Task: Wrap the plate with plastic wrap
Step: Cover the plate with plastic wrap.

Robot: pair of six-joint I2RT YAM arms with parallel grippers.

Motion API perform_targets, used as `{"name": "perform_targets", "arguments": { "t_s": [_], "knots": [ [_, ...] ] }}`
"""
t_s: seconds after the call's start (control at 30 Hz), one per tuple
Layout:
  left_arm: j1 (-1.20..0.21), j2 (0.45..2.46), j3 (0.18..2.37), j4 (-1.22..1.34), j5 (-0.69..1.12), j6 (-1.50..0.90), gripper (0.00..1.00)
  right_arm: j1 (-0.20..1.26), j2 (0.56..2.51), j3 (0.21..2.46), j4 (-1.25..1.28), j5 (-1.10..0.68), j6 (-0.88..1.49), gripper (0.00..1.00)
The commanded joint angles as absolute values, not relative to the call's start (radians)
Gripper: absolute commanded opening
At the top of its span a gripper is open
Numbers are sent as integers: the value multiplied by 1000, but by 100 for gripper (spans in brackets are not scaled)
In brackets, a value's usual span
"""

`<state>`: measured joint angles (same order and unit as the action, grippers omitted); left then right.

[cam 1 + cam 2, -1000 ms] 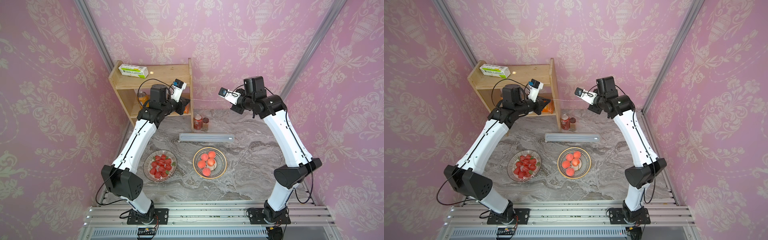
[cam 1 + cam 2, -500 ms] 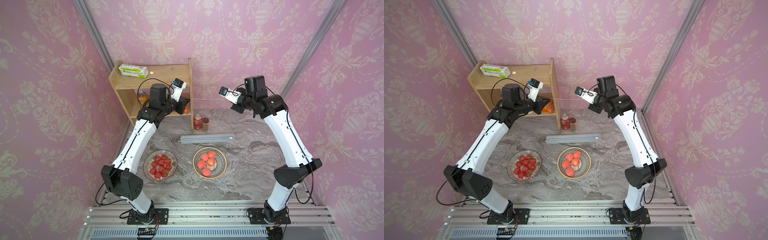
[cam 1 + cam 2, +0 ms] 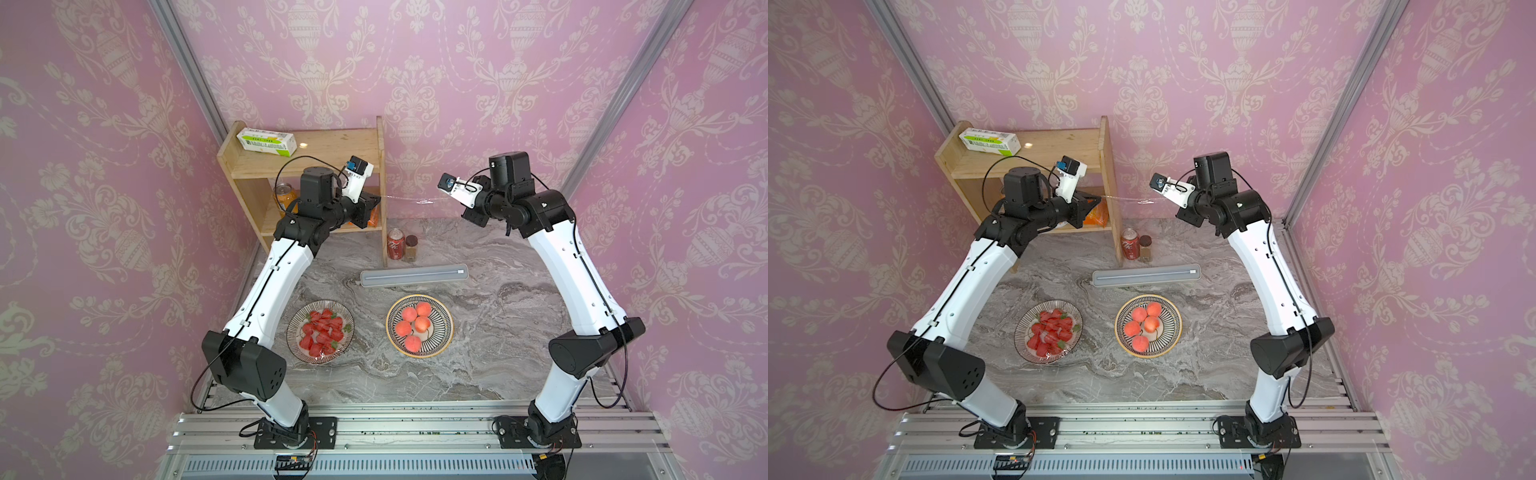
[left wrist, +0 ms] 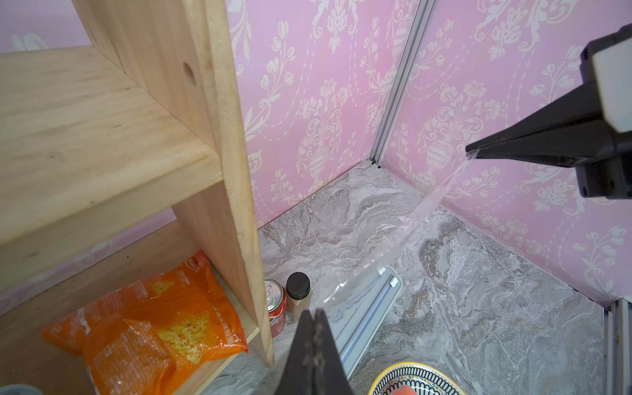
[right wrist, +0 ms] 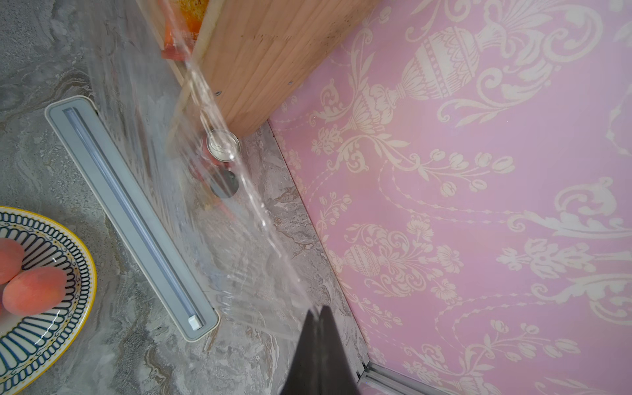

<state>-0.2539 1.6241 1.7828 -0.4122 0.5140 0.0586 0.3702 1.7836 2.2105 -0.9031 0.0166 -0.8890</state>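
- Stretching between the two grippers, the plastic wrap (image 3: 411,200) is held in the air over the back of the table, behind the plate of peaches (image 3: 446,332) and well above it.
- In both top views its upper edge is seen as a thin, taut, glinting line (image 3: 1133,201); in the wrist views it is shown as a clear, glossy sheet with fine wrinkles and streaks (image 5: 239,222).
- The sheet is spread downward toward the long narrow box (image 3: 413,276); whether it is joined to the box cannot be told.
- The left gripper (image 4: 314,311) is pressed closed on one upper corner of the film, its dark tapered fingers meeting at the tip.
- The right gripper (image 5: 318,312) is likewise clamped on the opposite corner.
- The box is pale, round-cornered and flat on the table, with a grey translucent strip along its top.
- The peach plate is round and ribbed with dark radial stripes inside a yellow rim; five matte, fuzzy peaches are carried on it.
- A plate of strawberries (image 3: 296,324) is set just beside it.
- The table (image 3: 498,332) is surfaced in grey veined marble.
- A bare wooden shelf (image 3: 328,145) is stood at the back corner, with a red can (image 3: 395,244) and a dark-lidded jar (image 3: 411,248) beside its foot.
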Motion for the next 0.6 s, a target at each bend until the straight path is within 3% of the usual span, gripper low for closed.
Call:
{"name": "perform_targets", "arguments": {
  "t_s": [0.0,0.27,0.57],
  "knots": [
    [-259,1565,1722,-398,497,74,0,381,1706,2102,-871,4,-850,0],
    [-270,1374,1437,-378,484,41,0,433,1500,1709,-792,-50,-744,0],
    [-378,1160,1043,-368,480,-136,0,554,1298,1320,-809,-59,-438,0]
  ]
}}
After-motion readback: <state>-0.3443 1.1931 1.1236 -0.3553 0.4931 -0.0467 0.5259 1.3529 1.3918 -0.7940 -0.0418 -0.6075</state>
